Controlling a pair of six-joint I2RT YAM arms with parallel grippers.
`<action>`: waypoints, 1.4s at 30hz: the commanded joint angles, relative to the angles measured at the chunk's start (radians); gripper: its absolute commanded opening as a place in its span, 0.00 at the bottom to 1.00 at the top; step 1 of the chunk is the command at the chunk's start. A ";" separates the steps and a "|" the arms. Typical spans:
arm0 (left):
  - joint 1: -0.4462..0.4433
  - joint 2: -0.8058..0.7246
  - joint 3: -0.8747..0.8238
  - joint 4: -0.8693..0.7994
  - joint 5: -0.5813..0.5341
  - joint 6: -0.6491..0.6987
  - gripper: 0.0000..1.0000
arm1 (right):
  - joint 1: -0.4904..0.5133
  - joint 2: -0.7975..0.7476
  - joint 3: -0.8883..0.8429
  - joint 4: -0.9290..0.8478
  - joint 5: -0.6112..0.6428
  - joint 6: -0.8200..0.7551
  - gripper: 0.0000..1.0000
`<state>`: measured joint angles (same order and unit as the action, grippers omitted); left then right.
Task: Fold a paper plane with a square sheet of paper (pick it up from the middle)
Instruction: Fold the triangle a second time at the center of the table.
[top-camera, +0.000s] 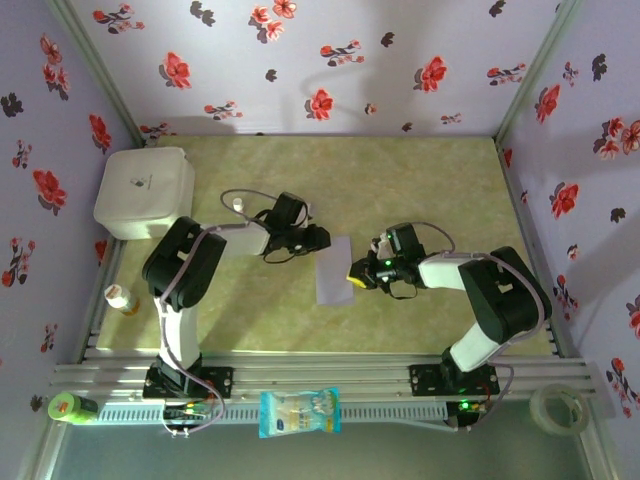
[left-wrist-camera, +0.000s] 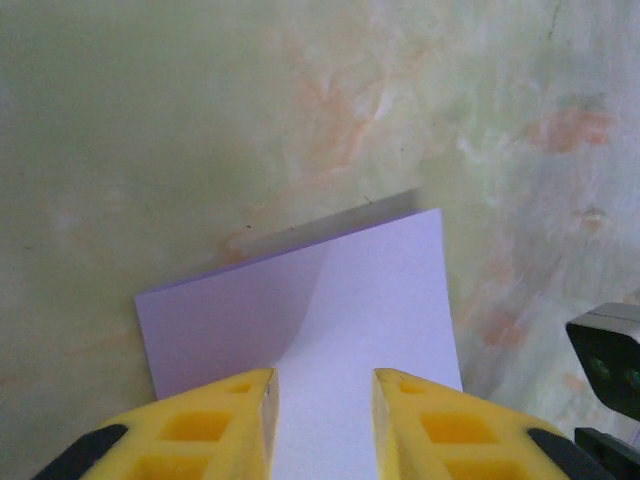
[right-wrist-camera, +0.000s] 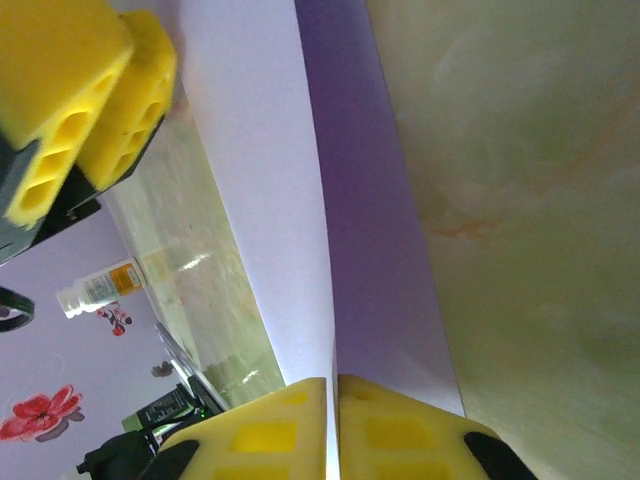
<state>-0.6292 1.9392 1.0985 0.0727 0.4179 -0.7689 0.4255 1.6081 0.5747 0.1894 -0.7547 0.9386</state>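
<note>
Right pincer (right-wrist-camera: 332, 400): clenched. In the right wrist view you see its two yellow fingers pressed together, with the edge of the square sheet of paper (right-wrist-camera: 260, 180) nipped between them. The sheet runs straight out ahead of these fingertips as a doubled strip. A pale layer lies on one side and a shaded lilac layer beside it, and they meet along a long line that starts at the grip. The pale layer stands off the bench (top-camera: 420, 180) on the side next to the lilac one.

Left pincer (left-wrist-camera: 322, 400): released. In the left wrist view its fingers stand apart. The sheet shows in the gap between them and spreads out ahead of the tips to a straight far edge, with a second edge peeping just behind it. You cannot tell here whether these fingers touch the paper.

From above, the sheet sits between the two pincers. The left one is at one corner of it, and the right one is at the middle of the opposite long side.
</note>
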 joint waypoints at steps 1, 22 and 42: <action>-0.012 -0.113 -0.011 -0.008 -0.029 0.053 0.33 | -0.006 0.009 -0.014 0.048 0.027 0.041 0.08; -0.385 -0.424 -0.312 0.089 -0.392 0.504 0.42 | -0.003 0.010 -0.029 0.144 0.020 0.151 0.11; -0.642 -0.191 -0.156 -0.056 -0.887 0.649 0.50 | -0.003 0.005 -0.024 0.132 0.022 0.151 0.13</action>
<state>-1.2697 1.7256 0.9100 0.0284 -0.3950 -0.1535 0.4252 1.6142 0.5430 0.3218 -0.7155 1.0832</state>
